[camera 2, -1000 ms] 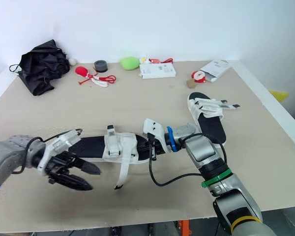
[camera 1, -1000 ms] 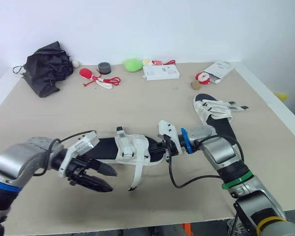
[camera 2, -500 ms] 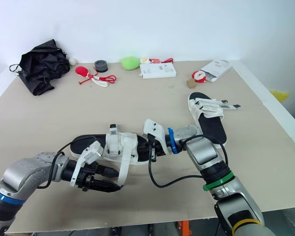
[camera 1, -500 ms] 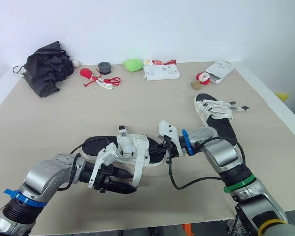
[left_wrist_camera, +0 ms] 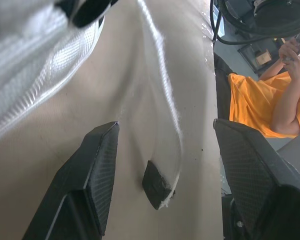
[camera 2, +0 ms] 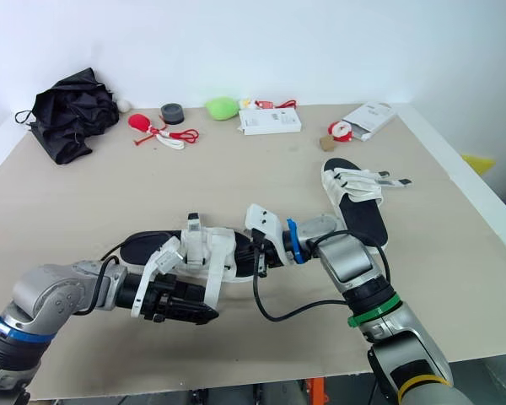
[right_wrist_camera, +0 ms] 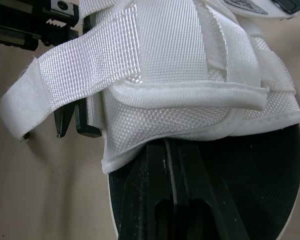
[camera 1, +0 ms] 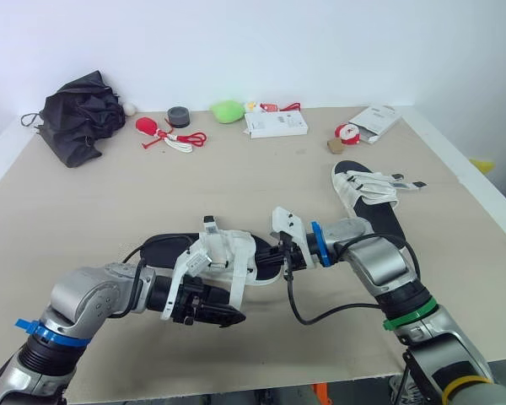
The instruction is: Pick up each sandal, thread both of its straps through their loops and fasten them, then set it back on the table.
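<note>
A black-soled sandal [camera 1: 177, 251] with white straps lies near the table's front. My right gripper [camera 1: 280, 258] is shut and lies over the sole at its right end. One long white strap [camera 1: 237, 285] hangs loose toward the front, ending in a dark tip [left_wrist_camera: 157, 189]. My left gripper [camera 1: 234, 317] is open low over the table, and the strap tip lies between its fingers [left_wrist_camera: 92, 175] without touching them. A second sandal [camera 1: 373, 202] lies flat to the right, its straps over the sole with one end sticking out to the right.
Along the back edge lie a black bundle [camera 1: 84, 114], a red toy with cord [camera 1: 164, 133], a grey roll [camera 1: 179, 116], a green lump [camera 1: 228, 110] and two white boxes [camera 1: 276, 124]. A person in orange [left_wrist_camera: 260, 100] sits beyond the table.
My left gripper has swung right from the sandal's left end to the loose strap's tip, which now lies between its fingers. The right gripper has kept its place.
</note>
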